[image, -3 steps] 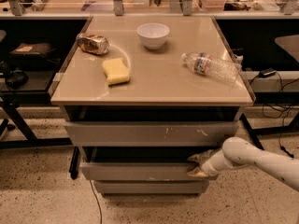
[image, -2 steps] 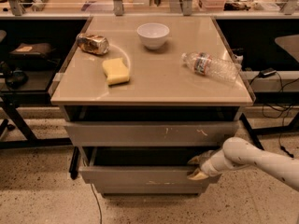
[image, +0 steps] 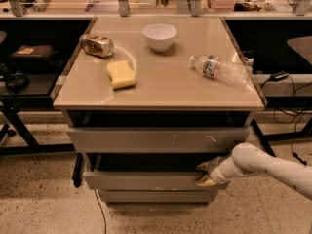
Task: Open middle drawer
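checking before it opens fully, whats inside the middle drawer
The middle drawer is only partly out, with the tool at its right end. Just a dark strip of its inside shows, with nothing visible in it; the rest is covered by the top drawer.

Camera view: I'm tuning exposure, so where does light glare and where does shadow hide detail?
Camera view: a soft sheen lies on the beige tabletop, brightest in a curved streak by the yellow sponge; deep shadow fills the inside of the plain grey middle drawer, at whose right end the pincer sits.
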